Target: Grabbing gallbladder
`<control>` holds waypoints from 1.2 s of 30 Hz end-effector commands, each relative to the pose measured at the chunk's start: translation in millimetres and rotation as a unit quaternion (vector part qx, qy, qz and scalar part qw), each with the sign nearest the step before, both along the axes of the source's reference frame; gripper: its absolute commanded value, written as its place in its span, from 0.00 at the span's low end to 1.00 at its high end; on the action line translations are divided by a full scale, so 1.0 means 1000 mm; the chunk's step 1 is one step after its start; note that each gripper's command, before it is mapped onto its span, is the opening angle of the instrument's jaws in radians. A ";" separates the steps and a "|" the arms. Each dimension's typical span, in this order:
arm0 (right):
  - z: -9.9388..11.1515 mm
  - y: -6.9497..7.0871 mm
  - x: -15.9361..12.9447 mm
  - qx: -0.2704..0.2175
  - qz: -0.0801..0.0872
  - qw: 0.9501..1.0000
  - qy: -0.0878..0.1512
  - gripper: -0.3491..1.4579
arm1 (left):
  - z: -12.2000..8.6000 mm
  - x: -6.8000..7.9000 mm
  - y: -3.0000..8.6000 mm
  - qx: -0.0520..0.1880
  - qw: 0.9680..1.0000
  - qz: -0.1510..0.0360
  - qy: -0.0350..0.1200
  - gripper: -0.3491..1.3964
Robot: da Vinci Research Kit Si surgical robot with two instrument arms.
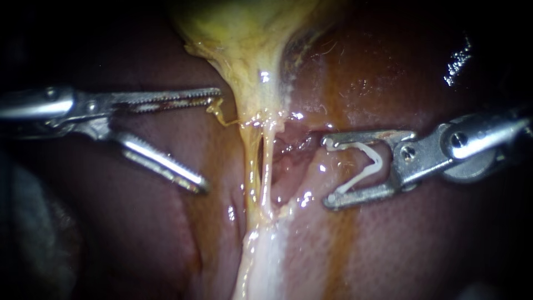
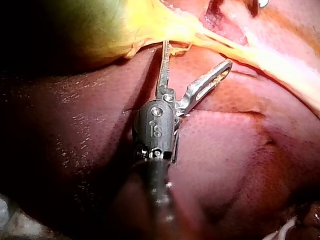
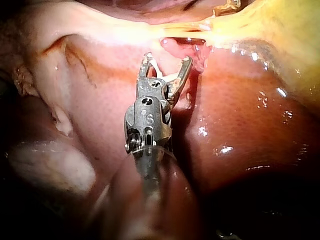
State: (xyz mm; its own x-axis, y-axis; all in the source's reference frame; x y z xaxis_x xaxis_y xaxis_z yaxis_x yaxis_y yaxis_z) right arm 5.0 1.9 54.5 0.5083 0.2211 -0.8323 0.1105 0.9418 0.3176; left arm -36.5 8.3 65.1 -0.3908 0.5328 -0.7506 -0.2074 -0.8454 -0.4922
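The yellow gallbladder (image 1: 244, 33) narrows downward into two thin pale tubes (image 1: 261, 161) that run over the red-brown liver (image 1: 139, 233). My left instrument (image 1: 210, 139) stands just left of the gallbladder's neck, jaws wide open. Its upper jaw tip touches a yellow strand at the neck's edge, and nothing lies between the jaws. My right instrument (image 1: 328, 171) waits right of the tubes, its spread jaws holding a white V-shaped clip (image 1: 363, 166). In the left wrist view the open jaws (image 2: 196, 55) reach the yellow tissue (image 2: 150, 30) ahead. The right wrist view shows the clip-bearing jaws (image 3: 167, 60) short of the tubes.
Liver surrounds the site on all sides, glistening wet on the right (image 1: 388, 78). A whitish band of tissue (image 1: 266, 261) continues below the tubes. Raw pink tissue (image 1: 291, 155) lies between the tubes and the right instrument's jaws.
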 end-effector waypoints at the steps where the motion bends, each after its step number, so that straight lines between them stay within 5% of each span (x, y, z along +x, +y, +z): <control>1: 0.0000 0.0000 0.0000 0.000 0.000 1.000 0.000 0.47 | 0.0004 -0.0002 0.0001 0.000 1.000 -0.001 0.001 0.75; 12: 0.0000 0.0000 0.0000 0.000 0.000 1.000 0.000 0.47 | 0.0024 -0.0009 -0.0005 0.007 1.000 -0.010 0.003 0.43; 14: 0.0000 0.0000 0.0000 0.000 0.000 1.000 0.000 0.47 | 0.0024 -0.0007 -0.0005 0.007 1.000 -0.009 0.003 0.32; 24: -0.0001 0.0000 0.0000 0.000 0.000 1.000 0.000 0.47 | 0.0020 0.0003 -0.0003 0.010 1.000 -0.002 0.009 0.15; 27: -0.0001 0.0000 0.0000 0.000 0.000 1.000 0.000 0.47 | 0.0016 0.0006 -0.0003 0.011 1.000 -0.001 0.008 0.00; 32: -0.0001 0.0000 0.0000 0.000 0.000 1.000 0.000 0.47 | 0.0004 0.0010 -0.0001 0.015 1.000 0.002 0.012 0.00; 36: -0.0001 0.0000 0.0000 0.000 0.000 1.000 0.000 0.47 | -0.0009 0.0012 -0.0001 0.043 0.999 0.002 0.026 0.00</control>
